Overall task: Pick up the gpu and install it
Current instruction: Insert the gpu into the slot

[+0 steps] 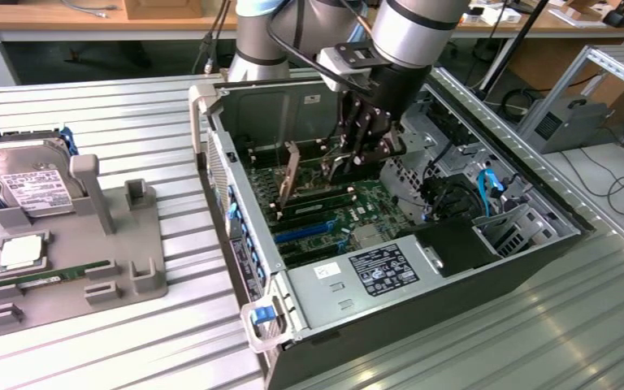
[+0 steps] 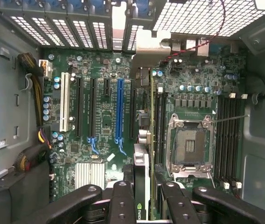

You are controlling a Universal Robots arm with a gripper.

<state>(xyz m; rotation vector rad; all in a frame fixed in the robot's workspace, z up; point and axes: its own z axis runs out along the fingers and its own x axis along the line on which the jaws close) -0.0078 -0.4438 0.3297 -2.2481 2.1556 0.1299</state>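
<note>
The gpu (image 1: 288,172) stands on edge inside the open computer case (image 1: 209,122), its brownish face toward the exterior view's left. My gripper (image 1: 347,166) reaches down into the case just above the motherboard. In the wrist view the gpu (image 2: 142,177) runs edge-on up the middle, from between my black fingers (image 2: 122,200) to its silver bracket (image 2: 144,46) at the case's slotted rear wall. My gripper (image 2: 144,205) is shut on the card's near end. The card lies between the blue slot (image 2: 119,109) and the processor socket (image 2: 188,144).
A grey fixture (image 1: 127,276) on the slatted table at the exterior view's left holds a silver hard drive (image 1: 30,183) and a green memory stick (image 1: 58,275). Cables, a drive cage (image 1: 507,227) and the power supply (image 1: 383,268) crowd the case's right side.
</note>
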